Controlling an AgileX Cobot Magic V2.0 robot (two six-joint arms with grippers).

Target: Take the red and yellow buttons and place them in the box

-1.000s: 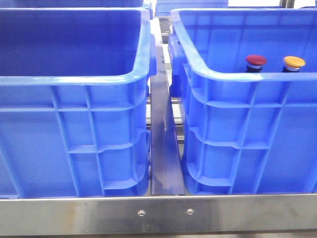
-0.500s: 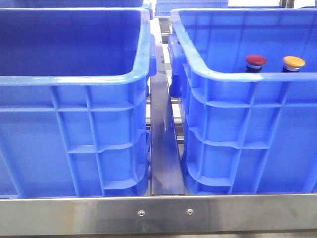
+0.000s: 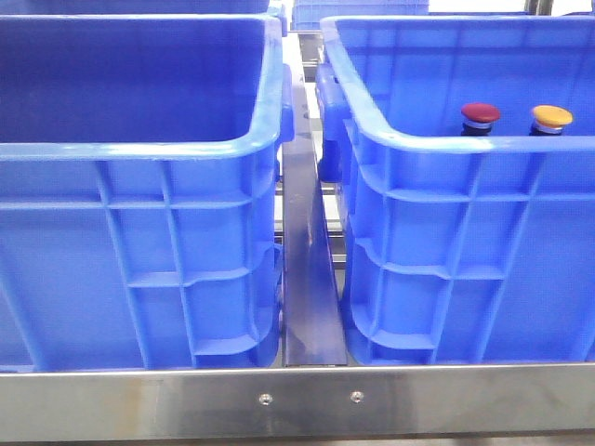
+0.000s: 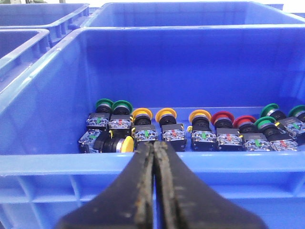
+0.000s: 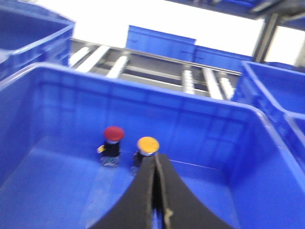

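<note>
Two buttons, one red button (image 5: 114, 134) and one yellow button (image 5: 148, 144), are standing side by side inside the box (image 5: 205, 112), just beyond the right claw (image 5: 156, 191), whose fingers are pressing together; the left claw (image 4: 153, 181) is likewise pressed together.

Left gripper (image 4: 153, 157) pointing forward with both dark fingers (image 4: 138, 191) pressing together, no gap showing. Right gripper (image 5: 155, 167) likewise aiming ahead, jaws meeting along their length, gripping nothing. Neither arm showing in the front view.
</note>
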